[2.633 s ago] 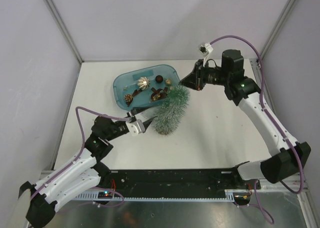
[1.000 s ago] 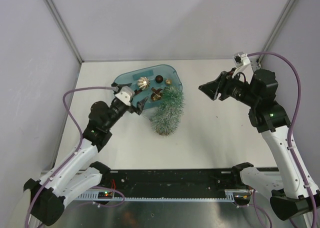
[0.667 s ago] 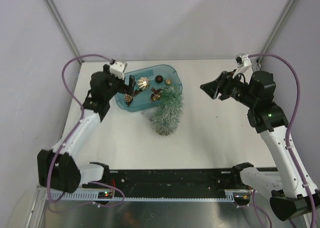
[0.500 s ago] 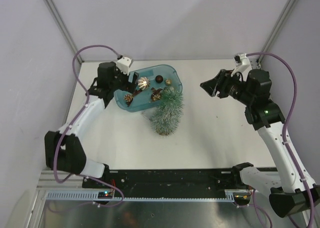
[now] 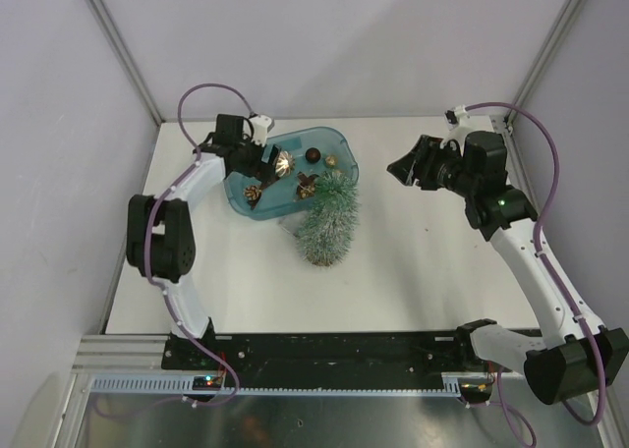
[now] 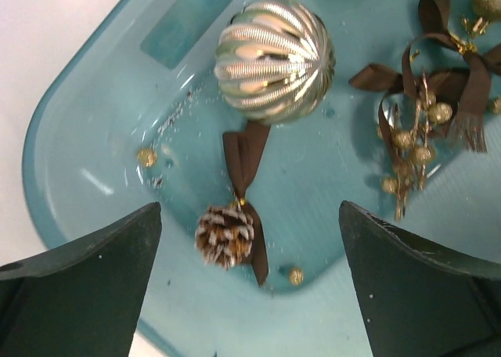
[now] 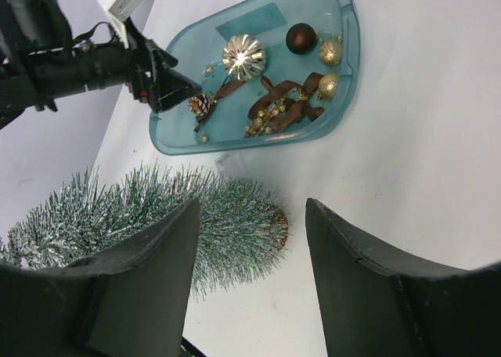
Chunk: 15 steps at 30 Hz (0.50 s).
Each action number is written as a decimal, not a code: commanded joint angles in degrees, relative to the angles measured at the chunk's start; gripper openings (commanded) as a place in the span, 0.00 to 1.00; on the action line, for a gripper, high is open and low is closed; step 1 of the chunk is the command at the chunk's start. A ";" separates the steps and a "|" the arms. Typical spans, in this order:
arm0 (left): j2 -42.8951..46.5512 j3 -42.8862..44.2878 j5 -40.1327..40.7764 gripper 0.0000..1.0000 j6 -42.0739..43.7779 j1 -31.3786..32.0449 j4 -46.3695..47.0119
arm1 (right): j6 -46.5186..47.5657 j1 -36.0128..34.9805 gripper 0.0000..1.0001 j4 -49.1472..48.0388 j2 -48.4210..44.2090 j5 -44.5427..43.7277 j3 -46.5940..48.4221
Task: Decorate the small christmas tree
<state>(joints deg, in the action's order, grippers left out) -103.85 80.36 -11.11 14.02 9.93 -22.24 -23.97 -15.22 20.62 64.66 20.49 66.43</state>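
Note:
The small christmas tree stands upright on the white table, its base a little in front of the blue tub. In the right wrist view the tree shows its wood base at the right. My left gripper hangs open over the tub's left part, its jaws on either side of a brown pine cone with a ribbon, holding nothing. My right gripper is open and empty, raised to the right of the tub and apart from the tree.
The tub also holds a ribbed gold ball, a brown ribbon with gold berries, a dark brown ball and small gold balls. Enclosure walls close in the left, back and right; a black rail runs along the near edge.
My left arm has swung from beside the tree down over the tub's left end. My right gripper has drawn back to the right, away from the tree, and opened much wider.

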 commanded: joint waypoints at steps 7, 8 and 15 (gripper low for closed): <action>-12.60 15.22 -5.81 1.00 -2.59 0.74 0.55 | 0.08 -2.03 0.67 -3.16 0.97 -2.76 0.27; -13.48 16.34 -5.96 1.00 -2.99 1.07 0.58 | 0.07 -2.06 0.68 -3.41 1.16 -2.66 0.27; -19.81 22.97 -7.02 1.00 -6.10 2.65 0.67 | 0.16 -2.09 0.68 -3.88 1.14 -2.15 0.27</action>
<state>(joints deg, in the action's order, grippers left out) -121.32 99.29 -15.90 11.03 11.40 -22.15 -23.97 -17.10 19.66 66.19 18.68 66.43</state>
